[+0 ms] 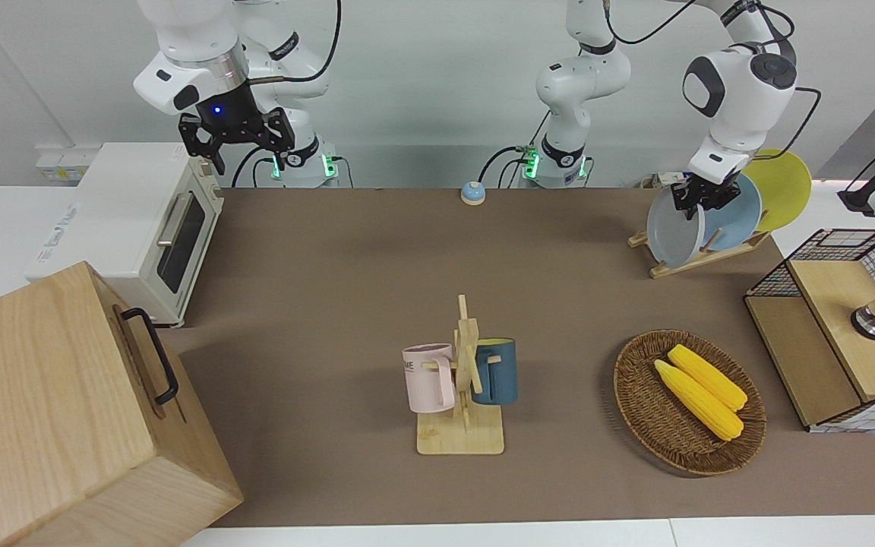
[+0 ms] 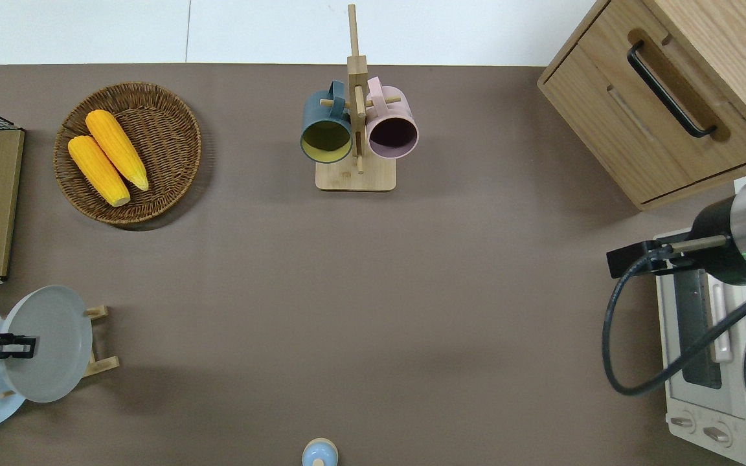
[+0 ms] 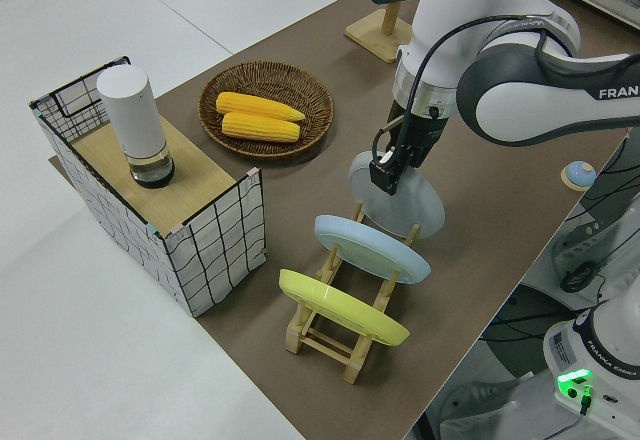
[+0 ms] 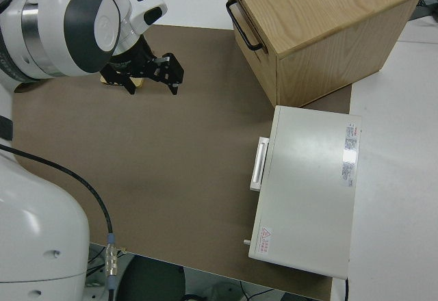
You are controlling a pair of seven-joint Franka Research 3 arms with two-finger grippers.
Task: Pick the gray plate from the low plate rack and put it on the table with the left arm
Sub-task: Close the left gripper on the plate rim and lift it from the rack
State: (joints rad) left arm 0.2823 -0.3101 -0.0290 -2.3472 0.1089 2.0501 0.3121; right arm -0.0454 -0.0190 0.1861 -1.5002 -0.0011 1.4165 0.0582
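Note:
My left gripper is shut on the upper rim of the gray plate and holds it tilted, nearly upright. The plate's lower edge is at the end pegs of the low plate rack, at the left arm's end of the table. The overhead view shows the gripper on the plate over the rack. The left side view shows the gripper, plate and rack. My right gripper is parked, open and empty.
A sky-blue plate and a yellow plate lean in the same rack. A wicker basket with corn, a wire-sided box, a mug stand, a toaster oven, a wooden cabinet and a small bell stand around.

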